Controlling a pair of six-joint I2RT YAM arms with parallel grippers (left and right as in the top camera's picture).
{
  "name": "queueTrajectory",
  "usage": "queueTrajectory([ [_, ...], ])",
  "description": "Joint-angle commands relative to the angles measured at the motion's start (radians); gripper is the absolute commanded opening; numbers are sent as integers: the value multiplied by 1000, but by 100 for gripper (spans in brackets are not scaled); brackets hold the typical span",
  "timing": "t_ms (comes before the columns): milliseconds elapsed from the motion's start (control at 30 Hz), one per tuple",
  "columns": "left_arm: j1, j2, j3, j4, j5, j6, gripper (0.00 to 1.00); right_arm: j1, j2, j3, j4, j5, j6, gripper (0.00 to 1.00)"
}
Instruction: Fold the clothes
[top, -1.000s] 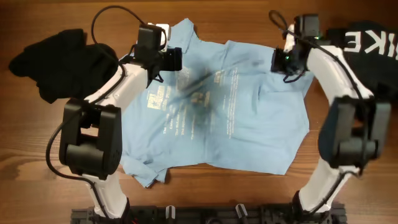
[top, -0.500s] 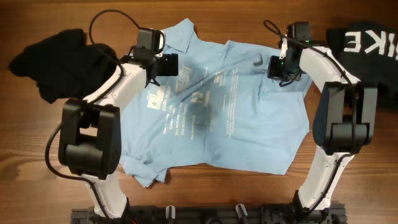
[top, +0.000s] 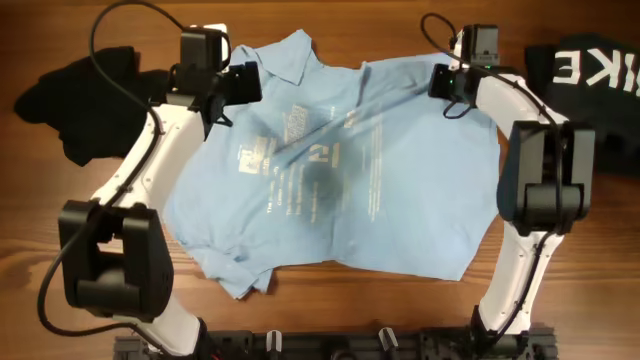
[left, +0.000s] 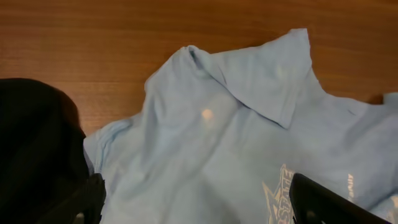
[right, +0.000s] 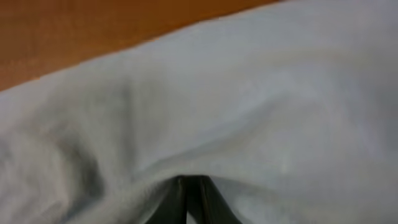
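Now flatter shirt (top: 400, 190), left fingers (left: 314, 202) wider

left gripper (top: 243, 85) shifted left, jaws opened wide; right gripper (top: 441, 84) moved toward far edge, shirt (top: 410, 190) pulled flatter

Light blue, white-printed shirt (top: 410, 190)

The overhead camera looks straight down from high up and takes in the whole wooden surface (top: 330, 25). The left wrist camera sits low and near, tilted toward the far edge, facing a sleeve (left: 261, 81) of the blue shirt (top: 400, 200), a part the overhead view also shows. The right wrist camera is so close that cloth nearly fills its view.
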Motion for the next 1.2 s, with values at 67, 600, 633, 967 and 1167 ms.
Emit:
queueTrajectory([
  [67,3,-26,18,-20,-10,-29,94,-17,169,-44,124,93,-17,10],
  [600,72,-57,34,-189,-10,-165,100,-43,-1,442,-565,58,-13,100],
  [633,94,-69,42,-228,9,-167,100,-43,-30,454,-591,42,-11,100],
  [967,195,-249,61,-587,178,-160,97,-42,-382,460,-932,-219,63,100],
  [1167,200,-420,54,-822,175,-270,98,-42,-591,416,-1255,28,320,99],
])
